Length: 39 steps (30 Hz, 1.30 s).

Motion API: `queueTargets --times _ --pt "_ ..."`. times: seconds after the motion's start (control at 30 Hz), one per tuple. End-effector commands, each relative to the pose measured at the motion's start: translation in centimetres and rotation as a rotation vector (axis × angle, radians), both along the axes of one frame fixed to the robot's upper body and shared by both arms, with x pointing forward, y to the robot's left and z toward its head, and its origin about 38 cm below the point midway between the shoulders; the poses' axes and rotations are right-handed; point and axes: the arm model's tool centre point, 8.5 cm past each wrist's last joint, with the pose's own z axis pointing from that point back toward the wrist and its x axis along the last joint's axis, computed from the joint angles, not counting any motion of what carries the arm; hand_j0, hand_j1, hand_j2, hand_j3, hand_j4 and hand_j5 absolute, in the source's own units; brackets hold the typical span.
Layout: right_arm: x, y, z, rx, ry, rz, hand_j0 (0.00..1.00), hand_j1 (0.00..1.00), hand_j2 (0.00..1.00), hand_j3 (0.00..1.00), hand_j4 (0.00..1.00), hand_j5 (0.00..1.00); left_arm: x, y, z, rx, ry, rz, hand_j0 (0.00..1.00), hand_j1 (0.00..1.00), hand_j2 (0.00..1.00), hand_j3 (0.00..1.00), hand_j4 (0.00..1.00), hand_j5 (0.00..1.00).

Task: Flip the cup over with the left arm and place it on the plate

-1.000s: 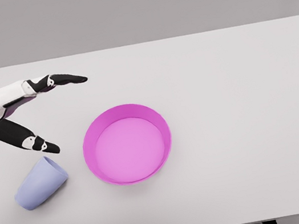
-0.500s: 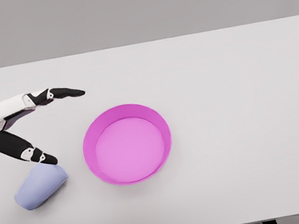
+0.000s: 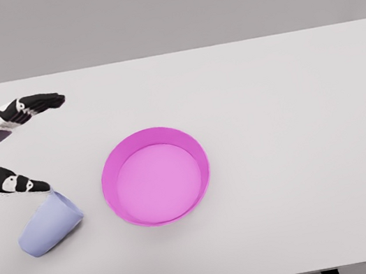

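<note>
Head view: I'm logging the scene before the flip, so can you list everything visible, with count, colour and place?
table: one, white, fills most of the view
plate: one, magenta, raised rim, left of table centre
cup: one, pale lavender, lying on its side at the front left, left of the plate
left hand: one, white with black fingers, spread open at the left edge, thumb tip at the cup's rim
right hand: not in view

Table [image 3: 288,90]: carries all items. Plate [image 3: 156,176]: left of table centre, about midway between the near and far edges. Cup [image 3: 49,225]: on its side, left of the plate and apart from it, near the front-left corner. Left hand [image 3: 1,151]: at the left edge, behind the cup, thumb tip touching the cup's rim.
</note>
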Motion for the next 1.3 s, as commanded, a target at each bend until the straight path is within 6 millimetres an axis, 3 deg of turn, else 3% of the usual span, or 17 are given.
queueTargets --times 0.0,0.37,0.47,0.67,0.8,0.97,1.27 --pt "0.0 0.0 0.0 0.0 0.0 0.0 1.0 1.0 1.0 1.0 1.0 1.0 0.5 0.7 2.2 -0.029 -0.059 0.039 1.0 1.0 1.0 1.0 1.0 1.0" --pt "0.0 0.0 0.0 0.0 0.0 0.0 1.0 1.0 1.0 1.0 1.0 1.0 -1.7 0.8 -4.2 0.059 0.067 0.046 1.0 1.0 1.0 1.0 1.0 1.0" --pt "0.0 0.0 0.0 0.0 0.0 0.0 1.0 1.0 1.0 1.0 1.0 1.0 -1.6 1.3 -6.1 0.113 0.193 0.109 1.0 1.0 1.0 1.0 1.0 1.0" --pt "0.0 0.0 0.0 0.0 0.0 0.0 1.0 1.0 1.0 1.0 1.0 1.0 -0.9 2.1 -6.2 0.0 0.239 0.244 1.0 1.0 1.0 1.0 1.0 1.0" --pt "0.0 0.0 0.0 0.0 0.0 0.0 1.0 1.0 1.0 1.0 1.0 1.0 -1.8 4.2 -5.6 -0.042 0.211 0.313 1.0 1.0 1.0 1.0 1.0 1.0" --pt "0.0 0.0 0.0 0.0 0.0 0.0 1.0 1.0 1.0 1.0 1.0 1.0 -2.0 4.2 -6.0 -0.043 0.211 0.311 1.0 1.0 1.0 1.0 1.0 1.0" --pt "0.0 0.0 0.0 0.0 0.0 0.0 1.0 1.0 1.0 1.0 1.0 1.0 -3.3 3.2 -9.3 0.042 0.225 0.303 1.0 1.0 1.0 1.0 1.0 1.0"
